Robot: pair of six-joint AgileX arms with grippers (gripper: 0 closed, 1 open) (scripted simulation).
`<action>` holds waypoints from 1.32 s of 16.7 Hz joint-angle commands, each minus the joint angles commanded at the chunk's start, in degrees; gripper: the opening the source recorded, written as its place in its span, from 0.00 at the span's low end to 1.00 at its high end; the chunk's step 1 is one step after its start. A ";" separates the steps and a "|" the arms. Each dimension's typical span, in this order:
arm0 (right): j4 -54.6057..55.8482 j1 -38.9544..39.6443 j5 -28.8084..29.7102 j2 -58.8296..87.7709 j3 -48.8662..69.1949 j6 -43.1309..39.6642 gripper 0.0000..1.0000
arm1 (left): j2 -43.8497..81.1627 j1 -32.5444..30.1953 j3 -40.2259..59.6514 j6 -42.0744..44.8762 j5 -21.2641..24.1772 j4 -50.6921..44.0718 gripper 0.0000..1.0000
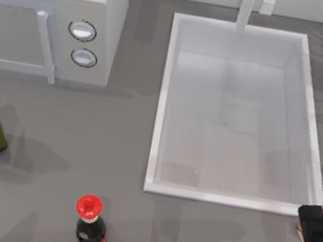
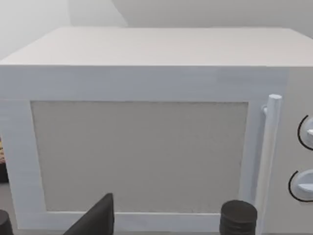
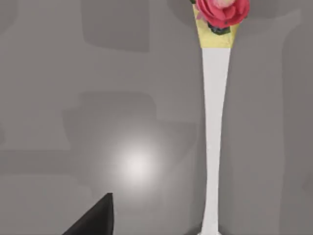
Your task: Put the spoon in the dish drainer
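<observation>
Spoon (image 3: 215,127) flat on table (image 1: 43,200) — right tool (image 1: 317,231) above it.

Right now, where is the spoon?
The spoon lies flat on the grey counter at the top view's lower right, under the right gripper, just off the sink basin's near right corner.

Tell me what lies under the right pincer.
The slim cream-white-handled spoon with a round red end lies flat on the grey table under the right pincer. From above, the pincer covers nearly all of it.
</observation>
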 joint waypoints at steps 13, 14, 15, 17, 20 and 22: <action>6.35 1.23 0.26 8.52 -2.11 0.72 1.00 | 0.00 0.00 0.00 0.00 0.00 0.00 1.00; 9.67 1.26 0.26 10.01 -3.72 0.79 1.00 | 0.00 0.00 0.00 0.00 0.00 0.00 1.00; 13.02 1.29 0.25 11.52 -5.38 0.85 1.00 | 0.00 0.00 0.00 0.00 0.00 0.00 1.00; 18.93 1.35 0.25 14.28 -8.43 0.97 1.00 | 0.00 0.00 0.00 0.00 0.00 0.00 1.00; 23.51 1.45 0.25 16.75 -11.02 1.10 1.00 | 0.00 0.00 0.00 0.00 0.00 0.00 1.00; 23.81 1.46 0.25 16.91 -11.20 1.10 1.00 | 0.00 0.00 0.00 0.00 0.00 0.00 1.00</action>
